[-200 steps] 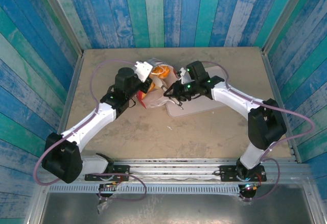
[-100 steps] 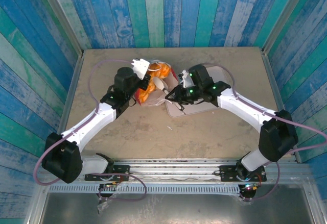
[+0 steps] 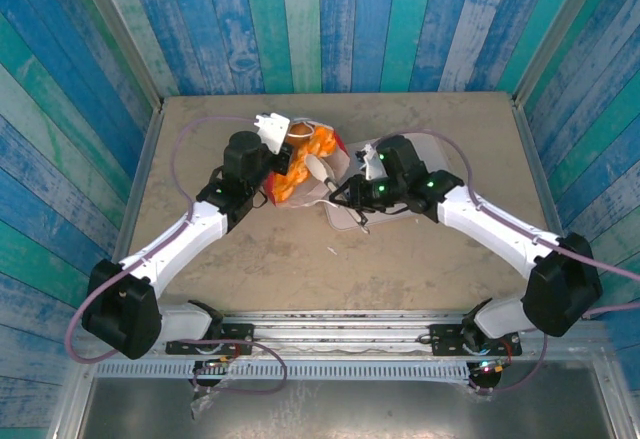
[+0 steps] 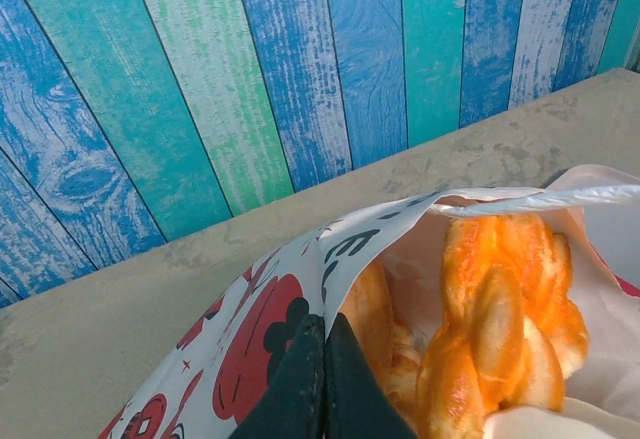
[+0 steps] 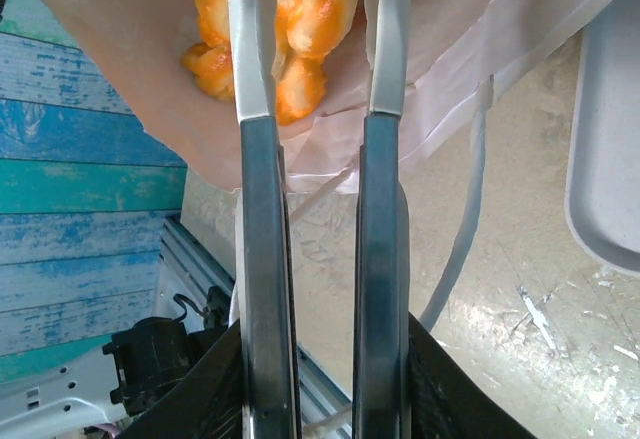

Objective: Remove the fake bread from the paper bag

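Observation:
The paper bag [image 3: 283, 184], white with red apple prints [image 4: 245, 354], lies tipped on the table at the back with its mouth facing right. My left gripper [image 3: 272, 151] is shut on the bag's upper rim [image 4: 325, 344], holding the mouth open. Several golden-orange pieces of fake bread [image 3: 312, 143] [image 4: 500, 309] fill the mouth. My right gripper [image 3: 337, 199] holds a pair of tongs that reach into the mouth from the right. Their two arms [image 5: 250, 49] stand a narrow gap apart; the tips run off the top edge of the right wrist view.
A pale tray [image 3: 345, 221] [image 5: 605, 159] lies on the table just right of the bag, under my right arm. A white cord handle [image 5: 465, 209] trails from the bag onto the tabletop. Blue and green plank walls close in the table's back and sides.
The left gripper has tipped the bag's mouth up and open, so more bread shows. The right arm's elbow has swung right and its gripper has drawn slightly towards the near right.

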You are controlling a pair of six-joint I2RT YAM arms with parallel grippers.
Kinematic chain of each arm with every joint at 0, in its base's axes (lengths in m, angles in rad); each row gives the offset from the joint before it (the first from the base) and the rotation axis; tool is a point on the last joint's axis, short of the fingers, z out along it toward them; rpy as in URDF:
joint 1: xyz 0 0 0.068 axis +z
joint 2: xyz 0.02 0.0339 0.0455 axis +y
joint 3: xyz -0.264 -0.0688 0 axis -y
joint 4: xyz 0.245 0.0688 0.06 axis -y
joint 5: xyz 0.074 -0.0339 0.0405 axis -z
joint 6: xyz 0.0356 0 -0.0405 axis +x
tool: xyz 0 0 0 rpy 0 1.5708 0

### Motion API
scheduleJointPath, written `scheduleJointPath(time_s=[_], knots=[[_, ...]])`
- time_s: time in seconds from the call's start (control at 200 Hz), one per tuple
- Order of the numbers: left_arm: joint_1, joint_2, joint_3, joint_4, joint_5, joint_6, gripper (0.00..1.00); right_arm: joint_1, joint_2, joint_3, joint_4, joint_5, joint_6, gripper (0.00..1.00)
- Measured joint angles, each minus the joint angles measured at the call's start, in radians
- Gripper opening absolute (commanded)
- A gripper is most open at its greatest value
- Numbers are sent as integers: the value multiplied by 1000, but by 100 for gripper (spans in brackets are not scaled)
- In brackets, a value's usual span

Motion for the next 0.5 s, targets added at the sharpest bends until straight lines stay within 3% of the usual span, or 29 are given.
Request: scheduleJointPath(time_s=[0.501], knots=[[-1, 1, 0, 8, -23, -26, 0, 35, -134, -14, -55, 74, -19, 5]])
